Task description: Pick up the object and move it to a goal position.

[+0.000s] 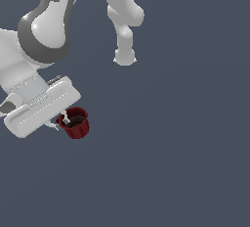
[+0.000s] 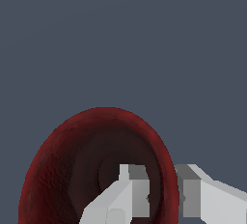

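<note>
- A plain dark grey-blue counter (image 1: 185, 162) is seen filling the background of both views.
- The large white and grey jointed robot arm (image 1: 46, 25) is seen entering from the exterior view's upper left, with its broad white wrist block angled down toward the mug.
- The small dark red round mug with a dark interior (image 1: 75, 122) is found at the lower left of centre in the exterior view, just beside the wrist block; whether it rests on the counter or is raised cannot be told.
- The white two-fingered end effector (image 2: 164, 189) is open around the mug's rim: in the wrist view one finger is placed inside the cup and the other outside its wall.
</note>
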Controlling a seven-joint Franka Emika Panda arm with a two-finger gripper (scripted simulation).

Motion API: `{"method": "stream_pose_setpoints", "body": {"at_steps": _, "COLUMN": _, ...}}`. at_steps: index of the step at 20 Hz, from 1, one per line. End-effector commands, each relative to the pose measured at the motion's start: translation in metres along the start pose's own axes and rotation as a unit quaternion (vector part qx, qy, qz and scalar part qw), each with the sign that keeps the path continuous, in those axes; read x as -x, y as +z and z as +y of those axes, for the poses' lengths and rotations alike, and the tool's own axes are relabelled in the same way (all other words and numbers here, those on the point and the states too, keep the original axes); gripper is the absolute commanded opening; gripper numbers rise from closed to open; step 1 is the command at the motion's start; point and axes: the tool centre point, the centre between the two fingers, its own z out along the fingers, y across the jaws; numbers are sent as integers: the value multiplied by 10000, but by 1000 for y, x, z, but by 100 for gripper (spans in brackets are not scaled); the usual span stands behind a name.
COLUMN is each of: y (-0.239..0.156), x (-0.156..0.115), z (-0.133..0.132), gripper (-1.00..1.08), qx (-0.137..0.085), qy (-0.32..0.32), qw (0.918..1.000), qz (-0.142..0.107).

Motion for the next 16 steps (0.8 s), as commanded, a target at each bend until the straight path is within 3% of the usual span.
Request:
{"method": "stream_pose_setpoints", "body": {"at_steps": 1, "y": -12, "x": -7, "z": 8, "gripper": -100, "qx": 5, "qy": -8, "qw": 10000, "qz": 8}}
{"method": "stream_pose_setpoints", "body": {"at_steps": 16, "y": -33, "x": -19, "z": 26, "gripper": -100, "qx": -1, "qy": -11, "qw": 10000, "qz": 28}}
